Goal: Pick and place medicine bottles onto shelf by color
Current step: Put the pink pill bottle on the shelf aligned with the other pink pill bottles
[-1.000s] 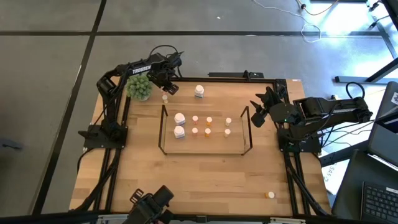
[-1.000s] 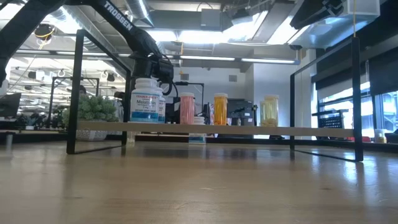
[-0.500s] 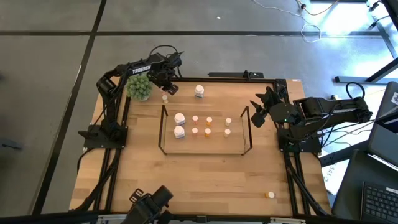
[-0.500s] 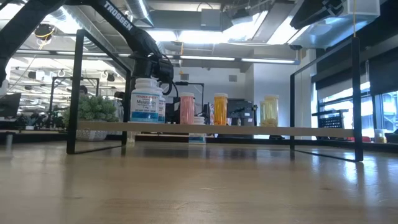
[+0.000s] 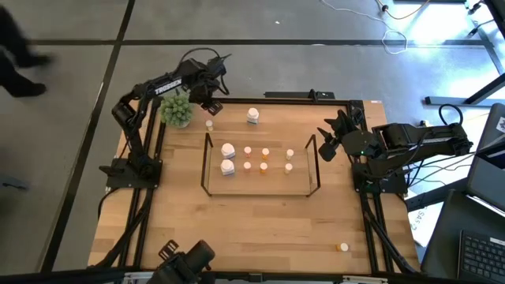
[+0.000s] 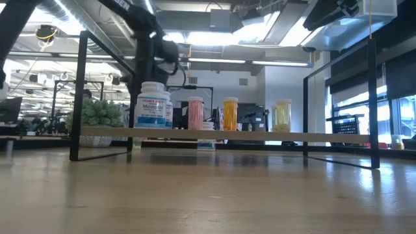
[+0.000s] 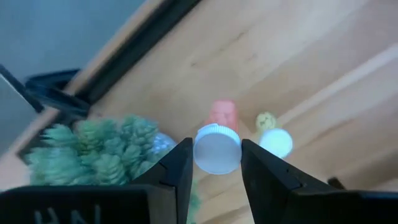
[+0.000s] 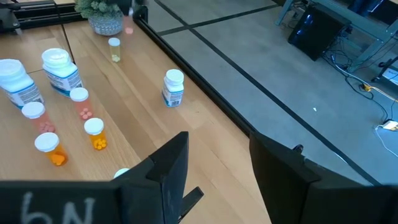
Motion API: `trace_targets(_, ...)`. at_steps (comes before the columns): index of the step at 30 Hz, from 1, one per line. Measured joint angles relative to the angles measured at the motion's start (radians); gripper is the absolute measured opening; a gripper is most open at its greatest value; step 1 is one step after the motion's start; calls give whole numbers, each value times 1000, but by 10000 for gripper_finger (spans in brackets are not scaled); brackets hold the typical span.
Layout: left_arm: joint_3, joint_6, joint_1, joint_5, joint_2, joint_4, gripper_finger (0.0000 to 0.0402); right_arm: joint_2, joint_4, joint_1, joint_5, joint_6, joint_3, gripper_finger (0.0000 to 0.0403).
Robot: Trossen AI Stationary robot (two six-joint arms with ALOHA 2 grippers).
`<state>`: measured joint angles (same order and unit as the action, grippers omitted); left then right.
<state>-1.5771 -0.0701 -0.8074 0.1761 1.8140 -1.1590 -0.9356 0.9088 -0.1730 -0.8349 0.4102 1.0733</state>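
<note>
High view: left hand (image 5: 207,98) above table edge (image 5: 237,100).

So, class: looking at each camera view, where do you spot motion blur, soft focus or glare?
Low view: the left arm is smeared by motion, with bright ceiling lights flaring behind. Left wrist view: the pink bottle between the fingers looks soft. High view: glare whitens the floor's top right corner.

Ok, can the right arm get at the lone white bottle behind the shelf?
Probably yes. The white bottle stands alone beyond the shelf, and the right end effector, open, has nothing between it and the bottle.
</note>
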Motion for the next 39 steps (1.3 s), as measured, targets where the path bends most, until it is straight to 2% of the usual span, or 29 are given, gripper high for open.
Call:
trace_targets(8, -207, 66, 75, 40, -43, -180, 112, 0, 0, 0, 0, 0, 0, 173)
trace_targets(13, -333, 86, 165, 41, -45, -299, 112, 0, 0, 0, 0, 0, 0, 173)
trace_targets(19, -417, 119, 316, 43, -45, -311, 112, 0, 0, 0, 0, 0, 0, 173)
trace_targets(26, -455, 69, 508, 44, -45, -316, 112, 0, 0, 0, -1, -2, 0, 173)
trace_targets(34, -456, -90, 720, 43, -42, -307, 112, 0, -11, 0, 3, -18, 0, 173)
trace_targets(36, -456, -122, 772, 44, -35, -292, 112, 0, -36, 0, 41, -9, 0, 173)
trace_targets(39, -456, -182, 844, 43, -33, -267, 112, 0, -36, 0, 148, -111, 0, 173)
